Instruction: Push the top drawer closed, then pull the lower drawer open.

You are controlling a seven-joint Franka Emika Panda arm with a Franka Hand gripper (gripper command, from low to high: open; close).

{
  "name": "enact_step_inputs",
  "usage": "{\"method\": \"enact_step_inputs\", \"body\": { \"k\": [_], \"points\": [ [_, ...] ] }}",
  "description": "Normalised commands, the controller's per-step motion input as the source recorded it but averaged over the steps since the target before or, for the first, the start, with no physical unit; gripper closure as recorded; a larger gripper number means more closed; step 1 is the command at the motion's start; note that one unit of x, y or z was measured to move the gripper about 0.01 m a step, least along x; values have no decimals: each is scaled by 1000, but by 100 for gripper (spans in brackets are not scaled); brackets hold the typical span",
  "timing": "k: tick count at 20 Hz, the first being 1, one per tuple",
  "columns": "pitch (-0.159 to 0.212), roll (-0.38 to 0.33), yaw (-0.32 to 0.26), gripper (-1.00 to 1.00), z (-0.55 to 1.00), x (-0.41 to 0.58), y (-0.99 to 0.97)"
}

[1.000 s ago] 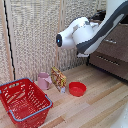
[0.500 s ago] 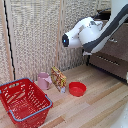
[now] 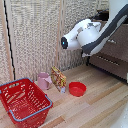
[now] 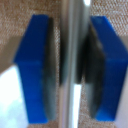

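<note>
In the wrist view my gripper point(image 4: 73, 65) has its two blue pads point(image 4: 35, 65) closing around a thin silver bar handle point(image 4: 74, 25), which runs straight between them. Which drawer that handle belongs to cannot be told. In the exterior view the dark brown cabinet stands at the exterior view's right, with the top drawer point(image 3: 119, 46) above the lower drawer point(image 3: 107, 63). My white and grey arm point(image 3: 85, 36) reaches toward the cabinet and hides the gripper there.
A red wire basket point(image 3: 24, 100) sits on the wooden floor at the exterior view's left. Near the beige screen wall are a pink cup point(image 3: 43, 80), a snack bag point(image 3: 58, 78) and a red bowl point(image 3: 77, 89).
The arm has shifted only slightly near the cabinet. The basket, cup, bag and bowl have not moved.
</note>
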Motion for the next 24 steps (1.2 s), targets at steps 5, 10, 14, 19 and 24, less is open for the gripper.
{"method": "enact_step_inputs", "body": {
  "k": [5,10,14,19,24],
  "points": [
    [-5,-40,112,100,321,0,-693],
    [-8,-11,115,100,374,0,-766],
    [-2,0,122,100,374,0,-766],
    [0,-14,146,100,298,-19,-705],
    [0,-15,151,100,243,-17,-699]
  ]
}}
